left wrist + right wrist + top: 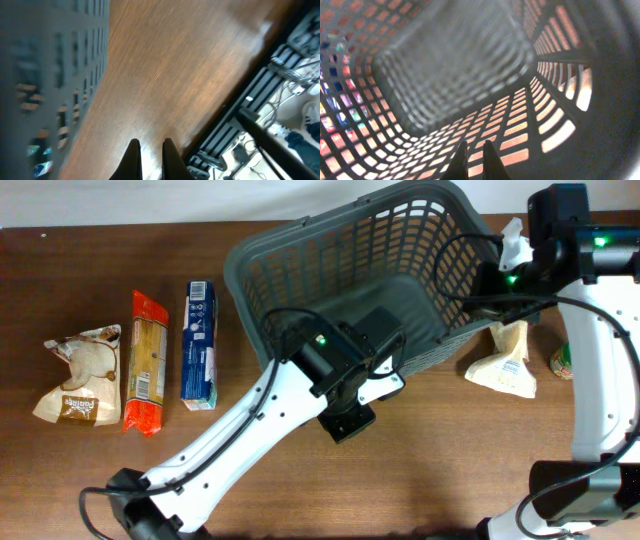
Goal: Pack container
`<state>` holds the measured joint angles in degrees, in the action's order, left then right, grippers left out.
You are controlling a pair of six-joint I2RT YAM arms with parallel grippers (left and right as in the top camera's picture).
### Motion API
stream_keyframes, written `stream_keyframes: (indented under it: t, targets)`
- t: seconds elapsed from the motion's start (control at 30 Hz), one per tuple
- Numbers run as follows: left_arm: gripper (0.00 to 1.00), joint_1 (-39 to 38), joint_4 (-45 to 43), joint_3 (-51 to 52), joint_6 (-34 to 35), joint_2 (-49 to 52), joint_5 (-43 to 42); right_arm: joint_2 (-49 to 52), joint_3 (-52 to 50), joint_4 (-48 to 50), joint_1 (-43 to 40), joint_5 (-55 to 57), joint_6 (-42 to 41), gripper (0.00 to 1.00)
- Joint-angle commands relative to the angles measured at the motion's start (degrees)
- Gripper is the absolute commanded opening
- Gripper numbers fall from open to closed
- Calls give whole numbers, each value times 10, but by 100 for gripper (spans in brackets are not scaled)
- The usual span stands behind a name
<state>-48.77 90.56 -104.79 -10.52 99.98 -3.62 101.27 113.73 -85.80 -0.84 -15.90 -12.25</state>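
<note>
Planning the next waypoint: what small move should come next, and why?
Likely swing the left gripper toward the blue box and open its jaws: the shopping basket looks empty, the jaws hang shut on nothing over the table, and that box lies nearest it.

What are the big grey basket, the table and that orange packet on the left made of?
Basket: looks like moulded plastic, matte dark grey, given the uniform slotted lattice and thick rim. Table: wood or wood-look laminate, brown grain streaks, slight sheen. Orange packet: probably thin glossy film, crinkled at its ends.
</note>
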Motion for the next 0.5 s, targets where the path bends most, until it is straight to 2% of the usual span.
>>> stream_keyframes:
  t: [0.0,0.13,0.27,0.47]
  targets:
    - [2,17,-15,16,32,2,50,3,8,-16,31,21,0,4]
    - [2,52,-25,16,56,2,50,3,8,-30,70,63,-3,4]
    - [2,92,-36,16,58,1,49,3,8,-50,95,119,-42,4]
    - [2,154,-58,16,60,1,49,2,8,-53,95,119,-41,4]
